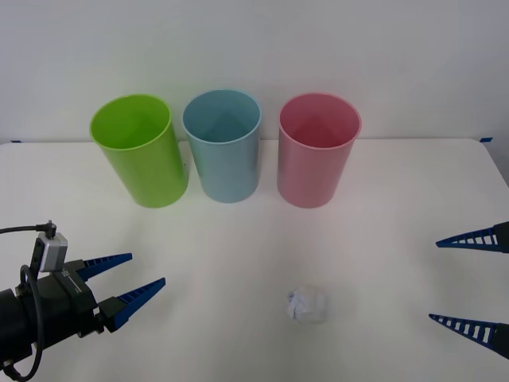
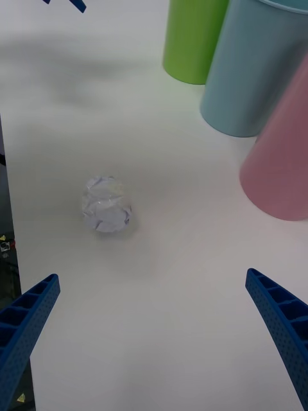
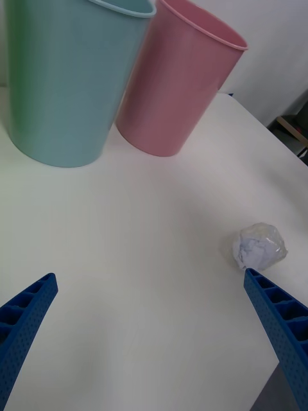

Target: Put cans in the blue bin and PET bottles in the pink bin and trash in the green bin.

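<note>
The small crumpled white paper wad of trash (image 1: 307, 305) lies loose on the near table edge, between both arms. The left gripper (image 1: 127, 286) and right gripper (image 1: 469, 282) hang wide open and empty, probably ready to approach. The lime-green plastic bin (image 1: 141, 151) waits behind.

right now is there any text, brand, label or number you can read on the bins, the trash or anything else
None: no words, numbers or signs can be read.
The green bin, the blue bin and the pink bin have plain, unmarked walls.
The trash is a crumpled white wad with faint bluish marks, too creased and small to tell if any are print.
The left gripper and right gripper carry no lettering.
</note>
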Robot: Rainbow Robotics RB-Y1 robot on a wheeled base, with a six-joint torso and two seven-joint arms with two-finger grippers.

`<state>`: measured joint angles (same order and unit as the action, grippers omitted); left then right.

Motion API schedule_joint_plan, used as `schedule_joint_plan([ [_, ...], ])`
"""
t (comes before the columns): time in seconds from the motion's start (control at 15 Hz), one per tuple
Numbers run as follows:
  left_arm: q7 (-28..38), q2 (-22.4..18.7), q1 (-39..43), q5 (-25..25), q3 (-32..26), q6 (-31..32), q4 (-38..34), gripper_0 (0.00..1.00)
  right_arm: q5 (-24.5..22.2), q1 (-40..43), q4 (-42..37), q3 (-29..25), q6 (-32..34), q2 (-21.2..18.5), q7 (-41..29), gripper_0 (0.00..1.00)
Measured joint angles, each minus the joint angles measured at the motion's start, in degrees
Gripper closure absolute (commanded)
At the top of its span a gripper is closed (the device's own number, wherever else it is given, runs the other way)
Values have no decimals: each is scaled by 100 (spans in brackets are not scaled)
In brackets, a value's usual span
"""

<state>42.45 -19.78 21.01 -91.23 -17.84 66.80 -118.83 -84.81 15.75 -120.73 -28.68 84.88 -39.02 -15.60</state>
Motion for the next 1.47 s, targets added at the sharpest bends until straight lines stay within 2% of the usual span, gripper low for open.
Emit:
schedule_joint_plan([
  [0.2, 0, 0, 0, 0, 0, 0, 0, 0, -330, 4, -473, -48, 80, -425, -778, 0],
  [0.47, 0, 0, 0, 0, 0, 0, 0, 0, -932, -117, -1110, 44, 285, -524, -1739, 0],
  [0.67, 0, 0, 0, 0, 0, 0, 0, 0, -1484, -281, -1652, 442, 284, -537, -2625, 0],
  [0.87, 0, 0, 0, 0, 0, 0, 0, 0, -1684, -604, -1736, 943, 283, -636, -3310, 0],
  [1.0, 0, 0, 0, 0, 0, 0, 0, 0, -1804, -872, -1579, 1333, 283, -725, -3595, 0],
  [1.27, 0, 0, 0, 0, 0, 0, 0, 0, -2408, -1284, -1381, 1965, 283, -730, -3767, 0],
  [1.47, 0, 0, 0, 0, 0, 0, 0, 0, -2616, -1547, -1232, 2398, 290, -739, -3890, 0],
])
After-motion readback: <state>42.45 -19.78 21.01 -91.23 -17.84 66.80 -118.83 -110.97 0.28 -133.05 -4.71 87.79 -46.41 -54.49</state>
